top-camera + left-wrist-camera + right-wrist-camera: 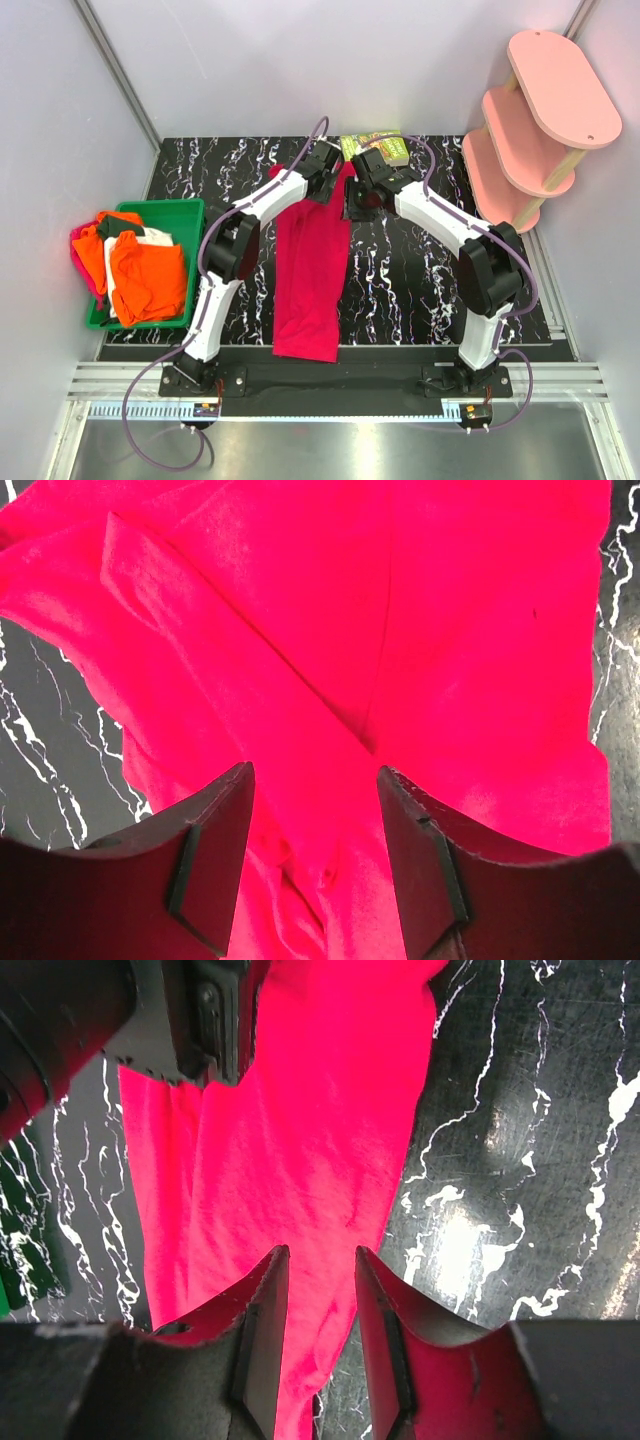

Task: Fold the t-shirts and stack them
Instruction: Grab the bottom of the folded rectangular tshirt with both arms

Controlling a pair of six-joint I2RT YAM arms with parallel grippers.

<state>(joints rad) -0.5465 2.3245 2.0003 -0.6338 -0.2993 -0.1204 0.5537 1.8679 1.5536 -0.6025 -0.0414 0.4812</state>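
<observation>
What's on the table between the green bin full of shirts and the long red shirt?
Only the left arm rising over bare black marbled table, seen in the top view. The green bin sits at the left edge; the red t-shirt lies mid-table.

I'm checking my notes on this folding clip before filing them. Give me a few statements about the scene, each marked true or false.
1. The red t-shirt lies as a long strip on the black marbled table. True.
2. The green bin at the table's left is empty. False: it holds orange shirts and white cloth.
3. Both the left gripper and the right gripper are at the strip's far end, with red cloth between their fingers. True.
4. The pink shelf stands at the left of the table. False: it stands at the far right corner.
5. A small book lies at the table's far edge. True.
</observation>
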